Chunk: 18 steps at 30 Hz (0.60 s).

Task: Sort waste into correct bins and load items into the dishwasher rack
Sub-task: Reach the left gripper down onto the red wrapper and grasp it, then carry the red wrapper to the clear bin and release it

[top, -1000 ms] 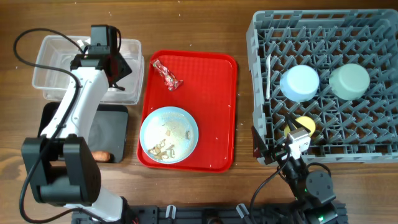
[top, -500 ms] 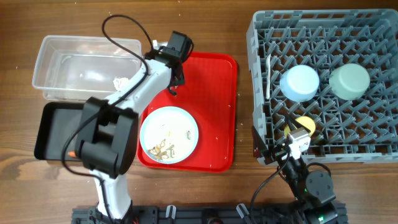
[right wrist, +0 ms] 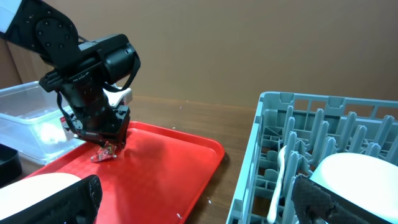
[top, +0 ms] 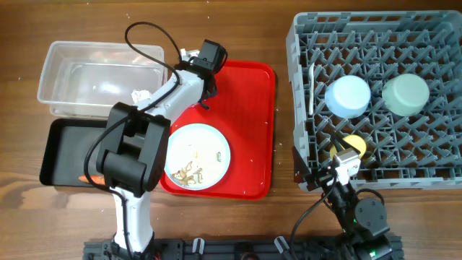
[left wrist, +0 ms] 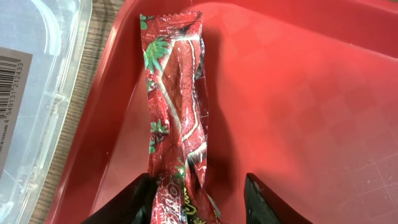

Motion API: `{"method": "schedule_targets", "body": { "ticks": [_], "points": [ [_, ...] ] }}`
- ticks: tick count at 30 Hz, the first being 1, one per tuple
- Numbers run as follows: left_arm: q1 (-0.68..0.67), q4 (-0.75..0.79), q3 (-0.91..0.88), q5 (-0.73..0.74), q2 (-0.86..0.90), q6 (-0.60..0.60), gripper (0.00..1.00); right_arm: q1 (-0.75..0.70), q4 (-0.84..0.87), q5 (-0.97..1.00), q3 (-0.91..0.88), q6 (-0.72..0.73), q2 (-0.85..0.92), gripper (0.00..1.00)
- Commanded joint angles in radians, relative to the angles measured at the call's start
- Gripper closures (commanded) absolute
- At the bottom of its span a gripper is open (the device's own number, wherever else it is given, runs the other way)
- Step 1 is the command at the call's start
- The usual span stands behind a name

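Note:
The red-and-white wrapper [left wrist: 177,106] lies on the red tray's [top: 245,108] far left corner. My left gripper [left wrist: 199,202] is open, its fingers either side of the wrapper's near end. The left finger touches it and the right stands apart. From overhead the left gripper [top: 203,97] hides the wrapper. The light blue plate [top: 196,155] with food scraps [top: 189,172] sits on the tray. The tissue [top: 138,94] lies in the clear tub [top: 101,76]. The carrot [top: 92,179] peeks out in the black tray [top: 61,148]. My right gripper [right wrist: 196,190] is open and empty beside the rack [top: 375,43].
The rack holds a light blue bowl [top: 347,95], a pale green bowl [top: 406,94], a yellow cup [top: 354,146] and a white spoon [right wrist: 280,180]. The clear tub's wall [left wrist: 37,93] runs close along the tray's left rim.
My left arm swung from over the clear tub to the red tray and came down over the wrapper. The right arm has not moved.

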Motion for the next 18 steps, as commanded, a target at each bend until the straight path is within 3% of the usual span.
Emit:
{"method": "schedule_targets", "body": {
  "ticks": [1,2,4,7,9,10,11,12,18],
  "points": [
    [0.0,0.003,-0.002,0.006,0.033,-0.006,0.5,-0.004,0.005,-0.008,-0.002,0.014,-0.009,0.0],
    [0.0,0.004,-0.002,0.005,0.038,-0.005,0.49,-0.004,0.005,-0.009,-0.002,0.014,-0.009,0.0],
    [0.0,-0.001,-0.002,0.005,0.04,0.0,0.59,-0.004,0.005,-0.009,-0.002,0.014,-0.009,0.0],
    [0.0,-0.005,-0.006,0.006,0.056,0.003,0.64,-0.004,0.005,-0.008,-0.002,0.014,-0.009,0.0],
    [-0.001,-0.023,-0.006,0.012,0.072,0.003,0.79,-0.004,0.005,-0.008,-0.002,0.013,-0.009,0.0],
    [-0.001,-0.027,-0.005,0.031,0.071,0.021,0.92,-0.004,0.005,-0.008,-0.002,0.014,-0.009,0.0],
    [-0.003,-0.029,-0.002,0.077,0.047,0.084,0.96,-0.004,0.005,-0.009,-0.002,0.014,-0.009,0.0],
    [-0.008,-0.055,0.006,0.077,-0.005,0.132,0.96,-0.004,0.005,-0.008,-0.002,0.014,-0.009,0.0],
    [-0.006,-0.204,0.03,0.13,-0.293,0.119,0.96,-0.004,0.005,-0.009,-0.002,0.014,-0.009,0.0]
  ]
}}
